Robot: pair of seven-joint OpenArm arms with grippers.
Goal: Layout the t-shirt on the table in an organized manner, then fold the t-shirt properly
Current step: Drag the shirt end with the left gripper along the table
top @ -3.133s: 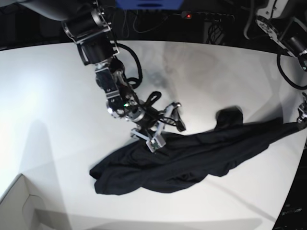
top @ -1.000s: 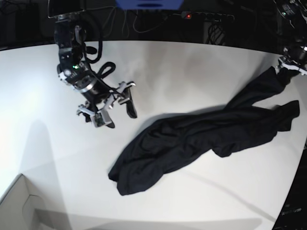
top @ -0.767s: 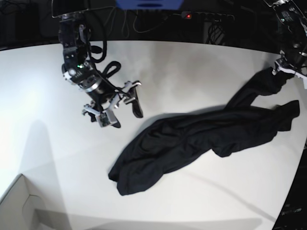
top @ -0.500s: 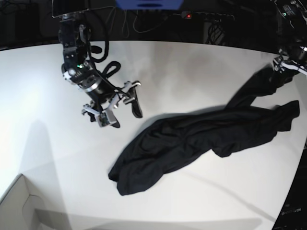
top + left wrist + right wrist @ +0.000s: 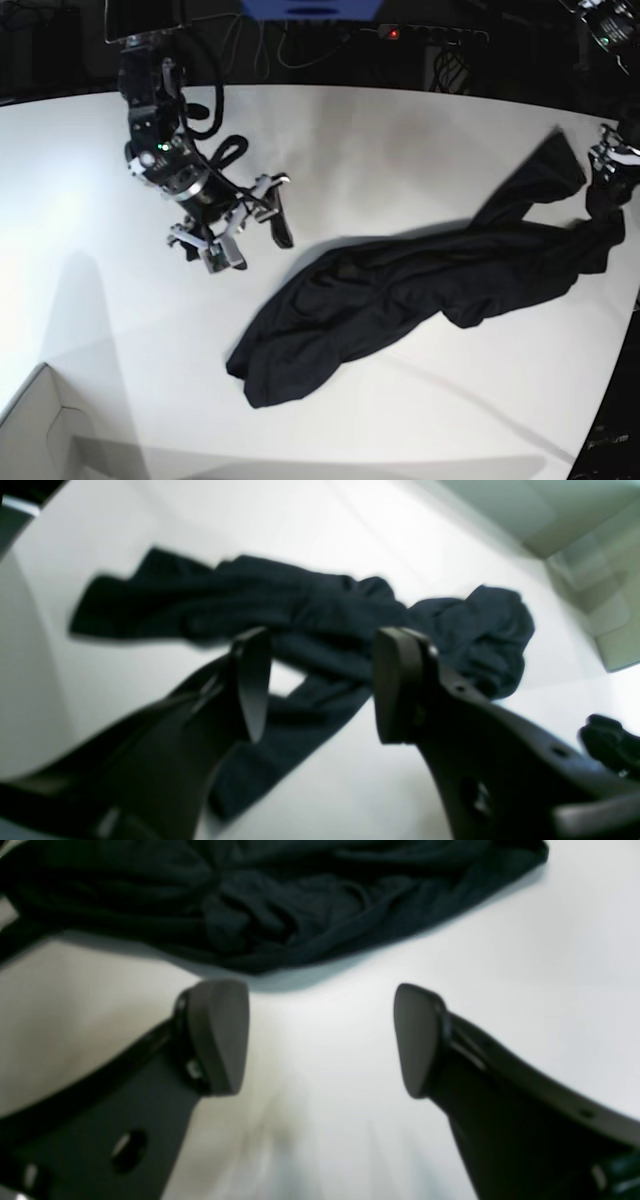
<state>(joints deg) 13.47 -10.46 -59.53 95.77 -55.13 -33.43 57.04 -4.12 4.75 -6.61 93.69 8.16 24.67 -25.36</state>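
black t-shirt (image 5: 400,295) corner now dropped; left tool (image 5: 320,685) released, right tool (image 5: 320,1037) agape.

A pale cardboard box (image 5: 35,425) sits at the near-left corner, while a power strip with a red light (image 5: 432,34) and dark cables (image 5: 300,45) lie behind the far edge.

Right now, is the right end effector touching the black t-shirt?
Apart. In the right wrist view, the open right end effector hangs over bare white table, with the crumpled black fabric t-shirt beyond its fingertips.
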